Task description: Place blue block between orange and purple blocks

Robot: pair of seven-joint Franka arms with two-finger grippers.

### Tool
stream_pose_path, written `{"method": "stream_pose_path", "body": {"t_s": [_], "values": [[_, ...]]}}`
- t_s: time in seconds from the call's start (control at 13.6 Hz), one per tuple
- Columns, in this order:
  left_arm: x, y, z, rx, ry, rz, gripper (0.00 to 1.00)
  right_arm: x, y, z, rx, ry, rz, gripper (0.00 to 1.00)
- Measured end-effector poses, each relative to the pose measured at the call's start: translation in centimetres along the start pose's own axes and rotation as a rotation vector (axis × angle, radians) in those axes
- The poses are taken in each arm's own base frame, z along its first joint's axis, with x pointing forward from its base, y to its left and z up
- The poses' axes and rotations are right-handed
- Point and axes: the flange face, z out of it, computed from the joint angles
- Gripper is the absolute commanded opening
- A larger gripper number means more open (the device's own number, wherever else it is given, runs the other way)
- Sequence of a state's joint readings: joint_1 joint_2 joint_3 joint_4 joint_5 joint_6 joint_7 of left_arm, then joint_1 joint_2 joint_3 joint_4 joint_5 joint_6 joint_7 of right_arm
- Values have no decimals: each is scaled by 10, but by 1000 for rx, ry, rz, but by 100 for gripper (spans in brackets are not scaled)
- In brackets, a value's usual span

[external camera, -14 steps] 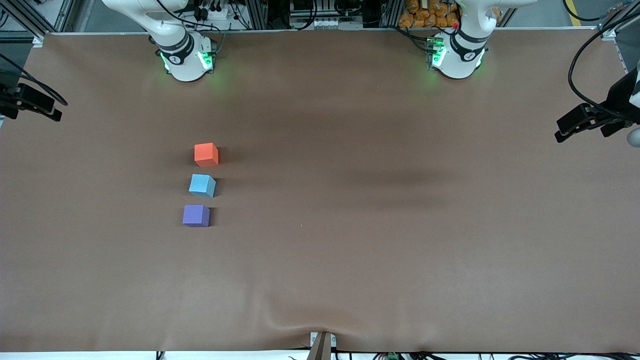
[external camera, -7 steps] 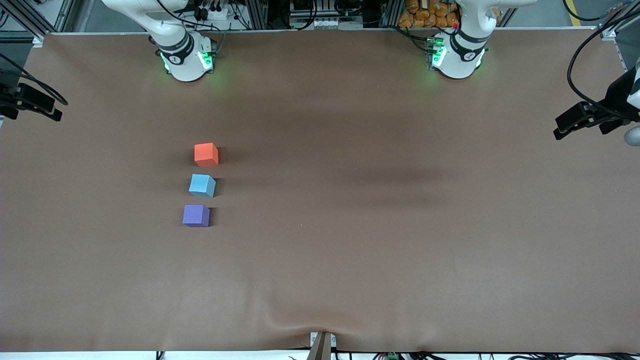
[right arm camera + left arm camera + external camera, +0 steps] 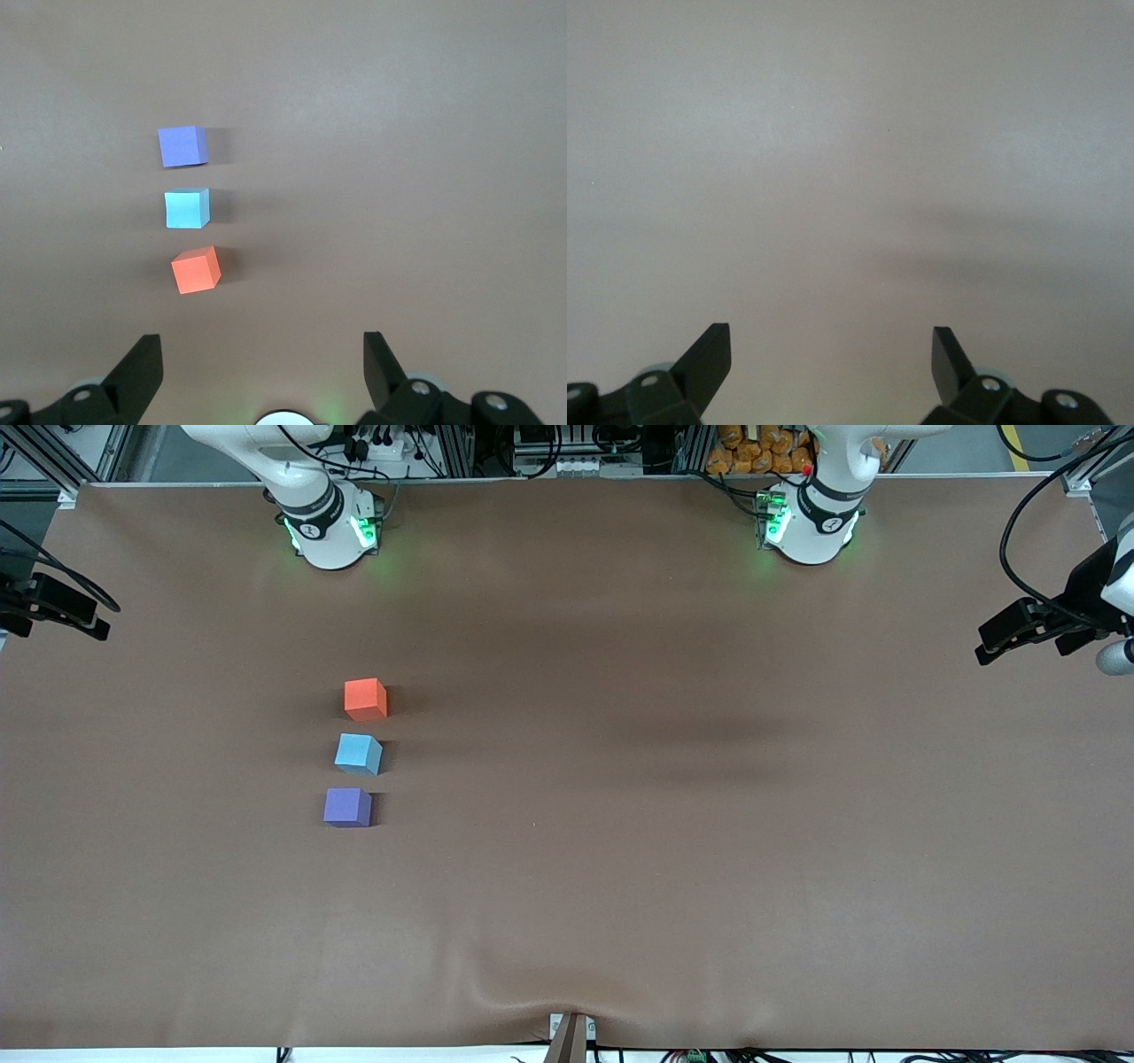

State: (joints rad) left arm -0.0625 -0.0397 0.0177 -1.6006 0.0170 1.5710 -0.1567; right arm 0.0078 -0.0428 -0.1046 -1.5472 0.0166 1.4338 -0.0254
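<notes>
Left gripper [image 3: 831,350] drifted slightly | blocks unmoved | right wrist alone shows right gripper [image 3: 262,354] | both spread, empty

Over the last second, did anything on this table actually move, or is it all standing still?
Only the left gripper moved: at the left arm's end of the table it drifted slightly toward the robots' bases, open and empty. Nothing was picked up or let go. The blue block stayed between the orange block and the purple block. The right gripper hangs open above them.
</notes>
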Motion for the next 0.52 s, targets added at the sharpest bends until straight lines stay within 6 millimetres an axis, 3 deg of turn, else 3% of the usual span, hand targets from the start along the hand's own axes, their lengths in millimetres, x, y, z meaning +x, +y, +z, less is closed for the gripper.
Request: {"method": "stream_pose_path", "body": {"t_s": [0.52], "values": [[-9, 16, -9, 2, -7, 76, 100, 0, 0, 0, 0, -1, 0, 100]]}}
